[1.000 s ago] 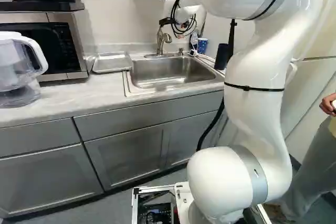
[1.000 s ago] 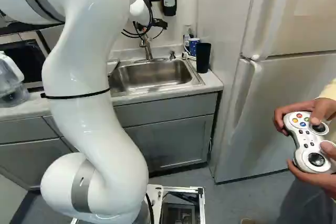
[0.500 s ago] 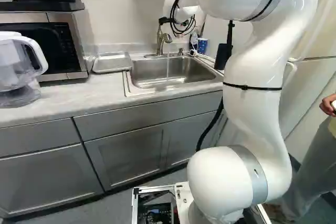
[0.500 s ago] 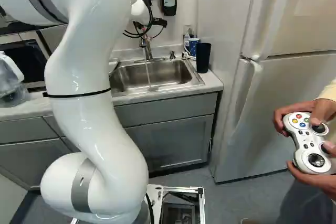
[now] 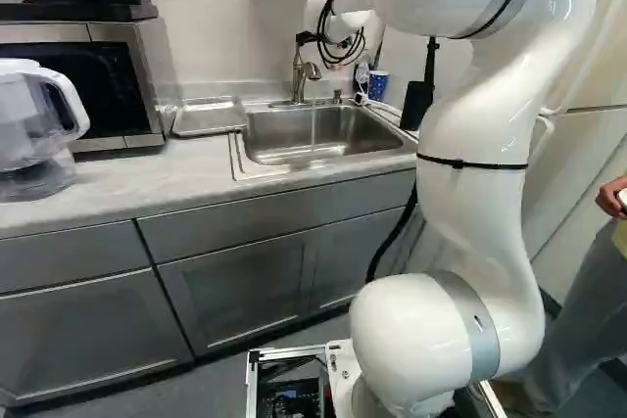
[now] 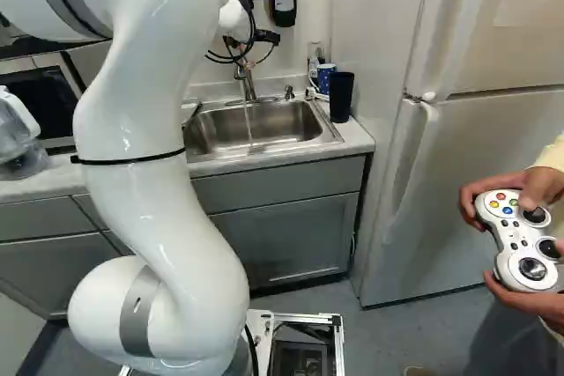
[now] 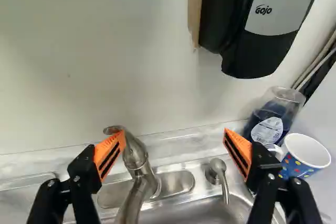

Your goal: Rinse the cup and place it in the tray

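Wall (image 7: 100,66): white, behind the tap.
Tool (image 7: 175,131): wide open, holding nothing.
Tap (image 7: 137,163): water running.
Cup (image 7: 302,162): spotted, beside the sink (image 5: 269,139); probably light, hard, slippery wet; pinch its sides gently.
Tray (image 5: 208,120): beside the sink.

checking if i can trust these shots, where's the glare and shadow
Left base view: glints on the arm's glossy shell, dark shadow along the foot of the cabinets; right base view: similar glints, soft sheen in the metal sink; wrist view: small bright spot on the wall beyond the fingers.
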